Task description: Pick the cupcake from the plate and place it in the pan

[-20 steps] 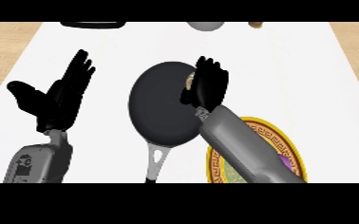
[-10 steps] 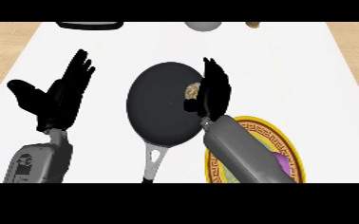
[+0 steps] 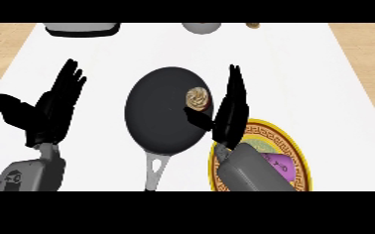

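Note:
The cupcake (image 3: 197,97), with pale swirled frosting, stands inside the black pan (image 3: 164,111) near its right rim. My right hand (image 3: 228,114) is just right of it, fingers straight and pointing up, thumb reaching toward the pan; it holds nothing and is apart from the cupcake. The yellow-rimmed plate (image 3: 287,140) lies at the lower right, partly hidden by my right forearm. My left hand (image 3: 51,109) rests open at the left edge, fingers up.
The pan's grey handle (image 3: 154,168) points toward the lower edge. A grey appliance (image 3: 82,28), a grey round object (image 3: 200,28) and a small brown item (image 3: 253,25) sit along the counter's far edge.
My right hand has opened and drawn back to the right, off the pan, leaving the cupcake standing in it. The left hand has stayed still.

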{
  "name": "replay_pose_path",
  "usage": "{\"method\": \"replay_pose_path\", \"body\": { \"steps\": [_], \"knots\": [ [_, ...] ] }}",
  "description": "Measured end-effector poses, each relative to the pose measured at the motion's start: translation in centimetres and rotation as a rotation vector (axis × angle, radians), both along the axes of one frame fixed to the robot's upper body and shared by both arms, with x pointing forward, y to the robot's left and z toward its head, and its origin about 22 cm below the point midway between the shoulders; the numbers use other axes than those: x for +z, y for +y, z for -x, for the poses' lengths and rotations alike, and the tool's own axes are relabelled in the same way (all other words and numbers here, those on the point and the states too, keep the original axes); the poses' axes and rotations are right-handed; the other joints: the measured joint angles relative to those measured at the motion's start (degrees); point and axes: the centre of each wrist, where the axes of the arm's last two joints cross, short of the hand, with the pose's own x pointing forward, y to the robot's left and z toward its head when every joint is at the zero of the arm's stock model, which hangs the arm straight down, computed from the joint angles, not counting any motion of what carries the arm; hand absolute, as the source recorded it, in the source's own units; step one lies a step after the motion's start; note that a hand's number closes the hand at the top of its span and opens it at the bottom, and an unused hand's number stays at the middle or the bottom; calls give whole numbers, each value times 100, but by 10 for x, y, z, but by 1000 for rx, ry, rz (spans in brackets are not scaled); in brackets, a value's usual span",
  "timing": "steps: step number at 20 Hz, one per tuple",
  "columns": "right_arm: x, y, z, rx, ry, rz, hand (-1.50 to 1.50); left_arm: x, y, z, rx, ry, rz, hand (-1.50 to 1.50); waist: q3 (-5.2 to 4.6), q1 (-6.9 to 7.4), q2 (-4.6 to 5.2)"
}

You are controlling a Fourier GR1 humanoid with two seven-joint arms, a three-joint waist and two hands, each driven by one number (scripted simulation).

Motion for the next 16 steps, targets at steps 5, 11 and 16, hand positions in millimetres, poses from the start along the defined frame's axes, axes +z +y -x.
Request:
{"method": "replay_pose_path", "body": {
  "steps": [5,11,16],
  "knots": [
    [-4,-11,58,46,-88,-138,-150,1,4,1,10,3,-6,0,1,-80,-13],
    [-4,-35,134,105,-145,-203,-150,4,0,5,-1,5,3,0,-1,-52,-4],
    [-12,-45,167,110,-157,-191,-150,1,-2,4,-12,-2,-3,0,-4,-13,12]
  ]
}}
